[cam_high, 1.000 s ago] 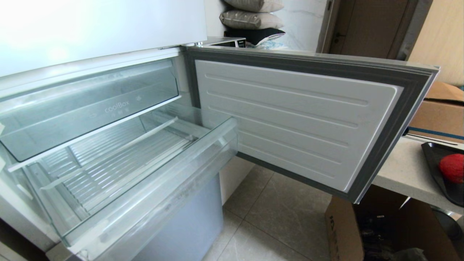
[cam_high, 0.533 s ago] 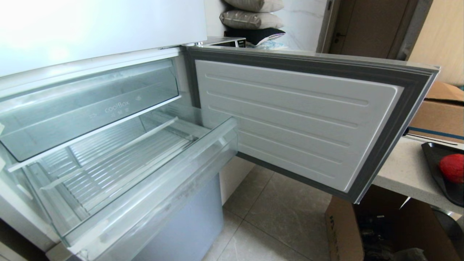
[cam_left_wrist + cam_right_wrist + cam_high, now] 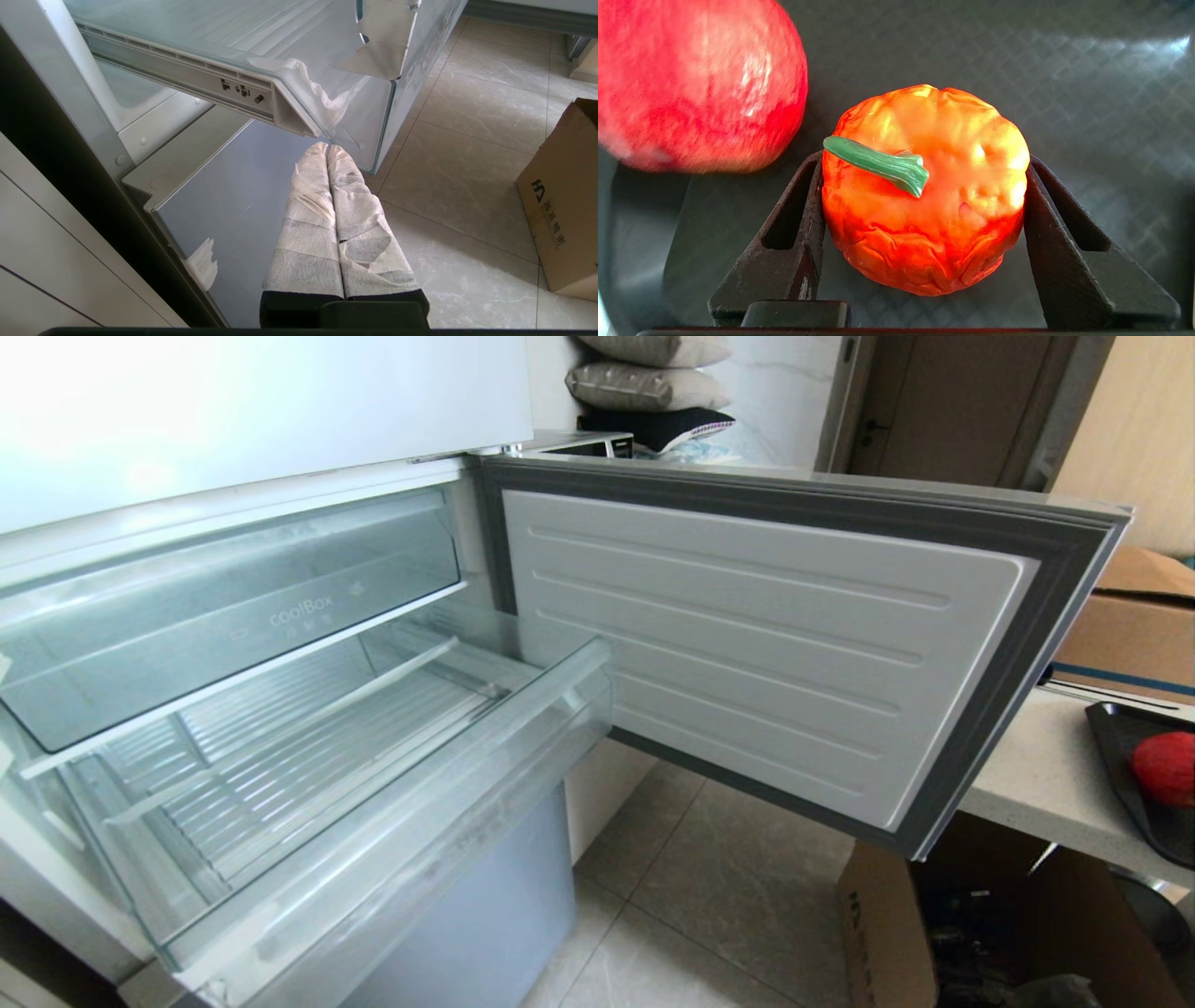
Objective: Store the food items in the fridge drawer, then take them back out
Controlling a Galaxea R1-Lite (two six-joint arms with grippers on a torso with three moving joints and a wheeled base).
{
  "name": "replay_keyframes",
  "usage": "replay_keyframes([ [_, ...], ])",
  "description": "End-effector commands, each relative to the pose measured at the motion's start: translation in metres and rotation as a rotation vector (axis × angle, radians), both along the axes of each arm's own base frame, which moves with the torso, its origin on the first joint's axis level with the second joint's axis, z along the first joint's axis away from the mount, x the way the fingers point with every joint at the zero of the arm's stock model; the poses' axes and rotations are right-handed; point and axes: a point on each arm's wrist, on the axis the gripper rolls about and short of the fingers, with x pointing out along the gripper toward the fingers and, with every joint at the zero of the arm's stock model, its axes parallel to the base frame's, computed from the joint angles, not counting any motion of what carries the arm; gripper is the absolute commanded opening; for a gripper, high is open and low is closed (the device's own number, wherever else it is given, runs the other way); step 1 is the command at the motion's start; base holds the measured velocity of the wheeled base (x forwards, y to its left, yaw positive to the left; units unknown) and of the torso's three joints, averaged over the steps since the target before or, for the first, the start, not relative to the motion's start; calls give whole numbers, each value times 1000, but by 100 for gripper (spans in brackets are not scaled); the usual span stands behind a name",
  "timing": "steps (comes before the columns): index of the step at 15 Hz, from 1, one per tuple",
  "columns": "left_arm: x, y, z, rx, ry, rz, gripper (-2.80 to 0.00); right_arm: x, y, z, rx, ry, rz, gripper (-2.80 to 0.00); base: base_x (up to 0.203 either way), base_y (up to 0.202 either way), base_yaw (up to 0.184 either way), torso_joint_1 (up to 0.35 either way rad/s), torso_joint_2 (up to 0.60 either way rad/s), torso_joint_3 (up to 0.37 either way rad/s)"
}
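The bumpy orange pumpkin-like fruit (image 3: 943,219) with its green stem lies on a black tray (image 3: 1017,56). My right gripper (image 3: 924,161) is shut on it, one black finger against each side. The red apple (image 3: 696,79) sits close beside it on the same tray, and in the head view it shows at the far right (image 3: 1164,767). The fridge drawer (image 3: 401,821) is pulled out, with nothing on its ribbed floor. My left gripper (image 3: 327,148), its fingers wrapped in white tape, is shut on nothing and hangs just below the drawer's corner (image 3: 299,116). Neither arm shows in the head view.
The open fridge door (image 3: 747,644) swings out between the drawer and the white counter (image 3: 1036,775) that bears the tray (image 3: 1116,737). The coolBox bin (image 3: 233,607) sits above the drawer. Cardboard boxes (image 3: 1130,625) (image 3: 560,200) stand on the counter and the tiled floor.
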Motion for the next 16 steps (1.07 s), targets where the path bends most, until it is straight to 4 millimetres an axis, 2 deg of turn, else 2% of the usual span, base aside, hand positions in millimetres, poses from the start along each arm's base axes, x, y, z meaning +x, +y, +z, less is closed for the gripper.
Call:
replay_keyframes([
  [1,0,0,0,0,1,1,-280,-3,4,5,-11,-8,1,-280,0,0,0,0,0,0],
  [5,0,0,0,0,1,1,-280,-11,11,10,-18,-13,-4,-280,0,0,0,0,0,0],
  [8,0,0,0,0,0,1,-280,-28,35,28,-49,-36,-11,-280,0,0,0,0,0,0],
  [10,0,0,0,0,1,1,-280,-46,62,40,-75,-60,-1,-280,0,0,0,0,0,0],
  [12,0,0,0,0,1,1,-280,-64,98,50,-112,-92,32,-280,0,0,0,0,0,0],
  [14,0,0,0,0,1,1,-280,-79,136,50,-137,-118,94,-280,0,0,0,0,0,0],
  [16,0,0,0,0,1,1,-280,-77,171,44,-127,-133,244,-280,0,0,0,0,0,0],
])
